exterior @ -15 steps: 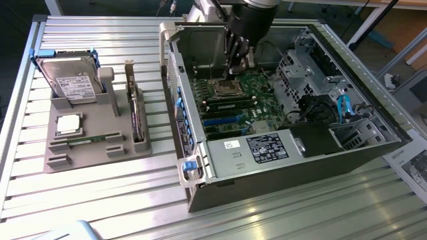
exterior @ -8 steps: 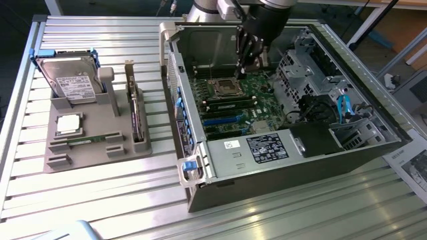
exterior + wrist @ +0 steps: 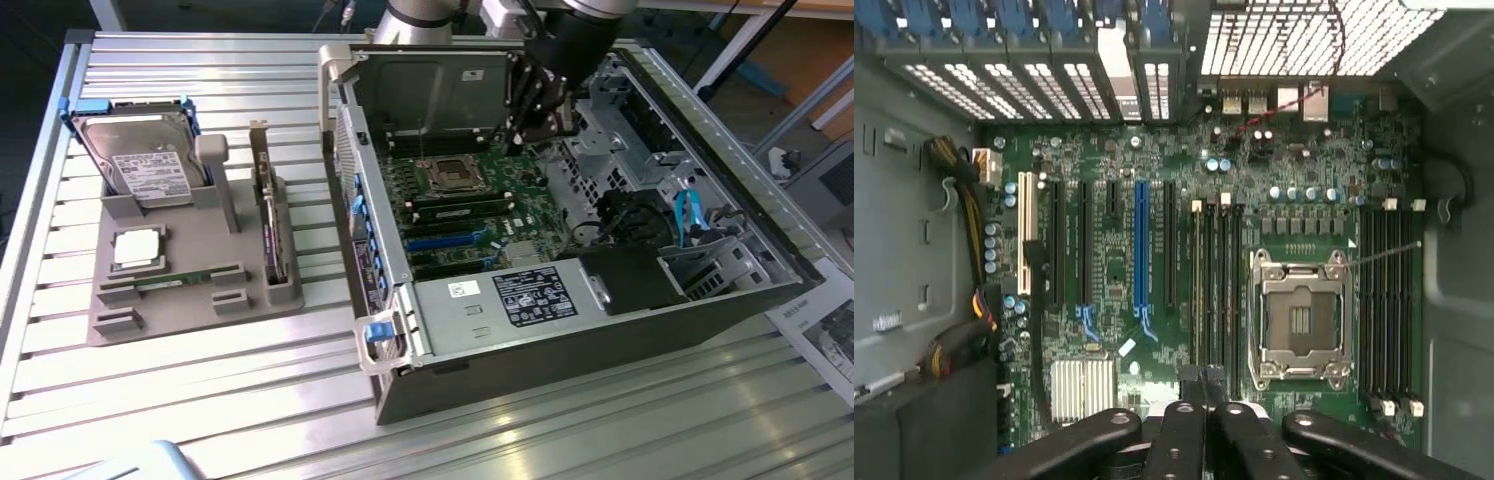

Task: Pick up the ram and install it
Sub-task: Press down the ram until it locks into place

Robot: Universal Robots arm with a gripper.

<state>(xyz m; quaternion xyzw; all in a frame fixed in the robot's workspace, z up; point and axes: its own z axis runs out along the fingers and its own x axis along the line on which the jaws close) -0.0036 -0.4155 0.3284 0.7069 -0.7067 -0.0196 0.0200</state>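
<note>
The ram [image 3: 174,281], a thin green stick, lies flat in a slot near the front of the grey holder tray [image 3: 160,322] at the exterior view's left. My gripper [image 3: 539,128] hangs well apart from it, inside the open computer case [image 3: 561,330] over the back part of the motherboard [image 3: 467,215]. In the wrist view my gripper [image 3: 1202,378] looks straight down on the board, its dark fingers [image 3: 1186,420] shut together with nothing between them. Black memory slots [image 3: 1216,280] run on both sides of the open processor socket [image 3: 1299,320].
The tray also holds a hard drive [image 3: 144,165], a square silver processor chip [image 3: 138,248] and an upright dark expansion card [image 3: 272,240]. Inside the case are a power supply [image 3: 534,296], blue cables [image 3: 689,215] and drive cages. Slatted metal tabletop [image 3: 200,400] surrounds everything.
</note>
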